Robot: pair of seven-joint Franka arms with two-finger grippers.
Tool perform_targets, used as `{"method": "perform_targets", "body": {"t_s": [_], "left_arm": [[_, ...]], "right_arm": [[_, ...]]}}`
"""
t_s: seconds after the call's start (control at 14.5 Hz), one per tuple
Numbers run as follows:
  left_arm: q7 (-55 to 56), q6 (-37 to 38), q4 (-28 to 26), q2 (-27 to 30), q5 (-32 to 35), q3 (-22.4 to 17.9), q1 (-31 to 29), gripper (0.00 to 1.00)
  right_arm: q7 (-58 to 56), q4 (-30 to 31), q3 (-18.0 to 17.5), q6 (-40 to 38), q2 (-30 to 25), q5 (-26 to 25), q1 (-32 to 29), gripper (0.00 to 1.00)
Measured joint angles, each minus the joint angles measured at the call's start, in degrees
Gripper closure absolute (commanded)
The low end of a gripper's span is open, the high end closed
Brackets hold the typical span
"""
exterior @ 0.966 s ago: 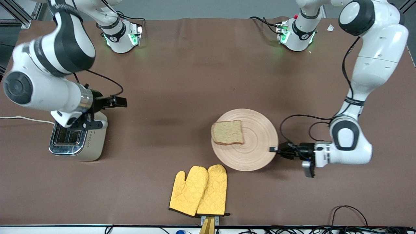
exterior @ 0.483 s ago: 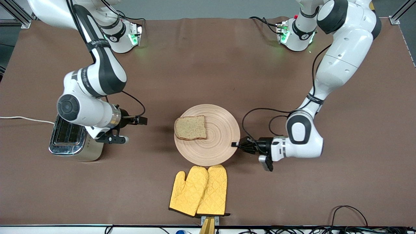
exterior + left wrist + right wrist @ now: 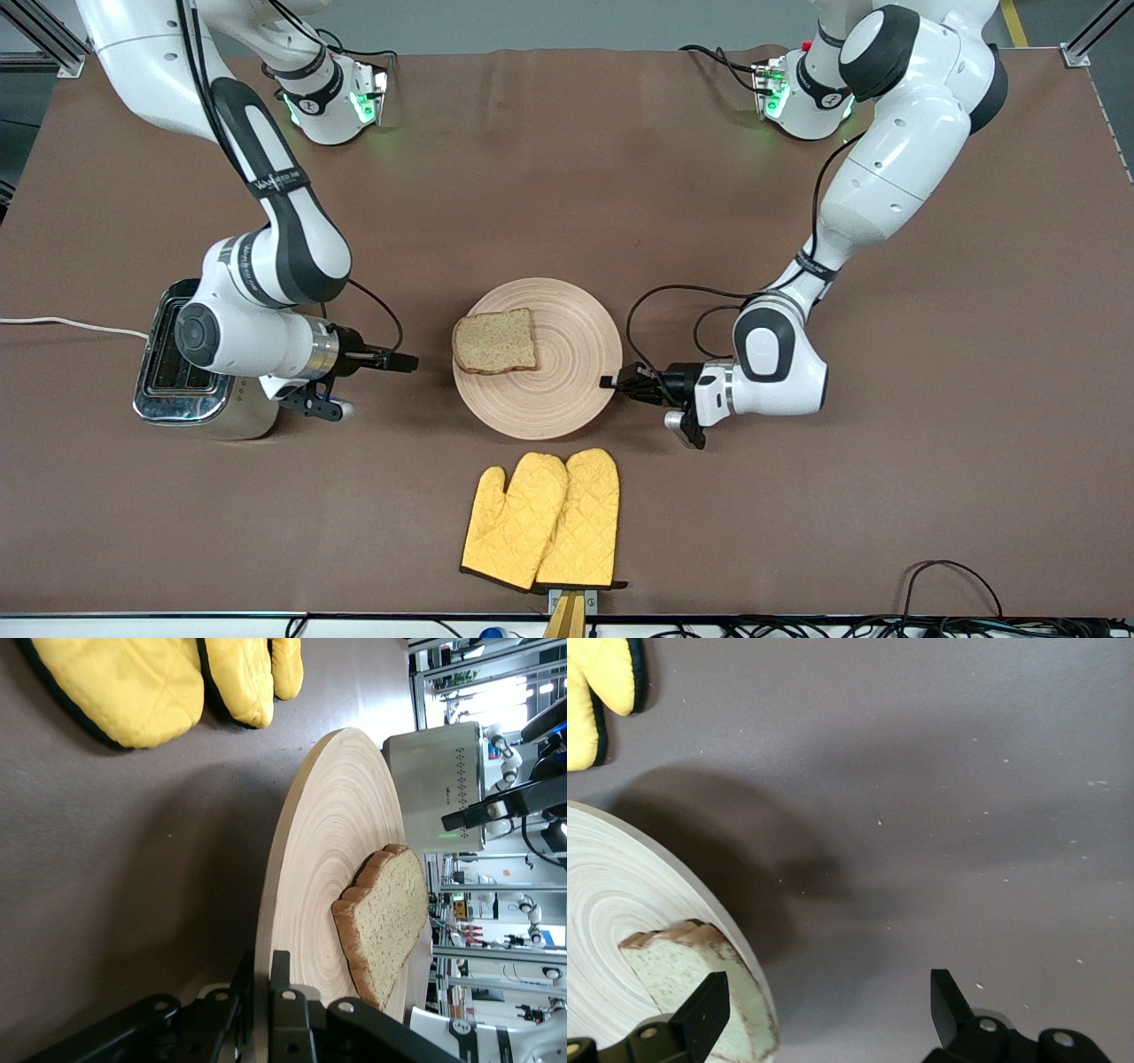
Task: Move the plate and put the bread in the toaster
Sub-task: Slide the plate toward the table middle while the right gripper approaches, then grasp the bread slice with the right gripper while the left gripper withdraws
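Front view: the left gripper [image 3: 611,383] clamps the rim of the wooden plate [image 3: 567,390] at the edge toward the left arm's end of the table, a hold that lets the arm carry plate and cargo together. The slice of wholegrain bread [image 3: 494,341] lies on the plate's half toward the toaster [image 3: 190,372], its crust slightly overhanging the rim. The right gripper [image 3: 403,361], fingers spread apart with nothing between them, hovers over the tablecloth between the toaster and the plate, apparently posted there to receive the bread once it comes within reach. The toaster stands near the right arm's end of the table, its slots facing up and partly hidden under that arm's wrist. A pair of yellow oven mitts [image 3: 542,520] lies nearer the front camera than the plate, untouched.
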State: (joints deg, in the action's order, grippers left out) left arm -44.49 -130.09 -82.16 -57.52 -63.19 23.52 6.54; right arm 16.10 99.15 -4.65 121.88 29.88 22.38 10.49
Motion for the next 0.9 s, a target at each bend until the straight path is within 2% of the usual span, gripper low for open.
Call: {"method": "perform_targets", "body": {"t_s": [0.41,0.48,0.55,0.62,0.69,0.9], "left_arm": [[0.01,-3.80,-1.40,-0.18,-0.73,-0.03,2.05,0.98],[0.01,-4.05,-1.61,-0.38,-0.73,-0.04,2.10,0.91],[0.02,-4.05,-1.65,-0.58,-1.05,-0.04,2.08,0.68],[0.50,-4.02,-1.66,-0.59,-1.17,-0.03,2.08,0.27],[2.32,-4.02,-1.62,-0.59,-1.20,0.03,2.08,0.01],[8.95,-4.22,-0.78,-0.27,-1.02,0.03,2.06,0.00]], "right_arm": [[0.12,1.24,-0.26,0.63,1.88,1.57,2.63,0.00],[0.12,1.28,-0.28,0.58,1.91,1.60,3.17,0.00],[0.14,1.29,-0.29,0.58,1.91,1.64,3.78,0.00],[0.19,1.32,-0.29,0.58,1.91,1.65,4.33,0.00],[0.24,1.43,-0.30,0.58,1.91,1.66,4.79,0.00],[0.26,2.15,-0.31,0.59,1.95,1.69,5.80,0.00]]}}
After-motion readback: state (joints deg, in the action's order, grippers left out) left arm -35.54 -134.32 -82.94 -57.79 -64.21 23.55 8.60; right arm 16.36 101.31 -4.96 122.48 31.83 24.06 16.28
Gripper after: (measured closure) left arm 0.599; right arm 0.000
